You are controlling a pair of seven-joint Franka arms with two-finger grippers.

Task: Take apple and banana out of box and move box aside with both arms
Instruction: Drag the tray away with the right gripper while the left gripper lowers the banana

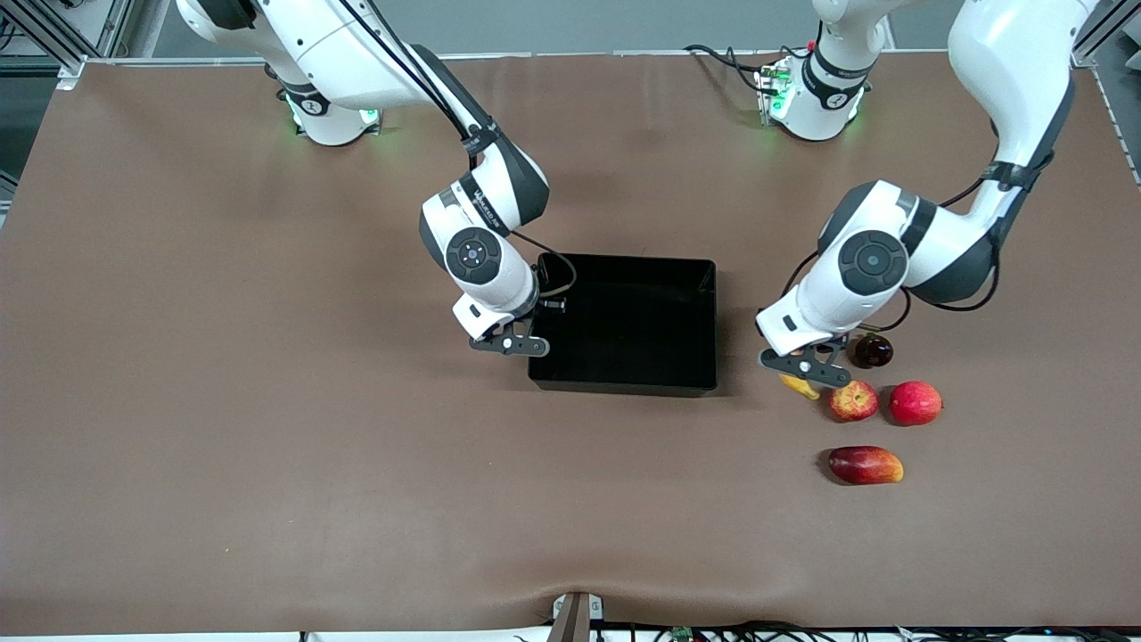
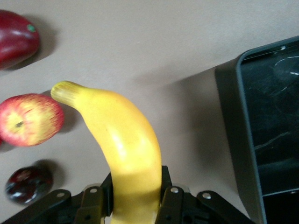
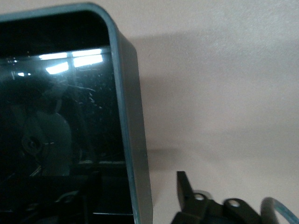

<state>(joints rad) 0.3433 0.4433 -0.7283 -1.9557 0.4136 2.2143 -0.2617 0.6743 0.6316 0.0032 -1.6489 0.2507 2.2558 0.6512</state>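
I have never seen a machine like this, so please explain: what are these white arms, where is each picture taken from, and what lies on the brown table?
Two white robot arms work at one table. The big picture looks down from above; the other two come from cameras on the wrists. The left gripper is shut on a yellow banana. The right gripper sits astride one wall of the black box. Beside the banana lie a streaked apple, a red round fruit, a dark round fruit and a mango.
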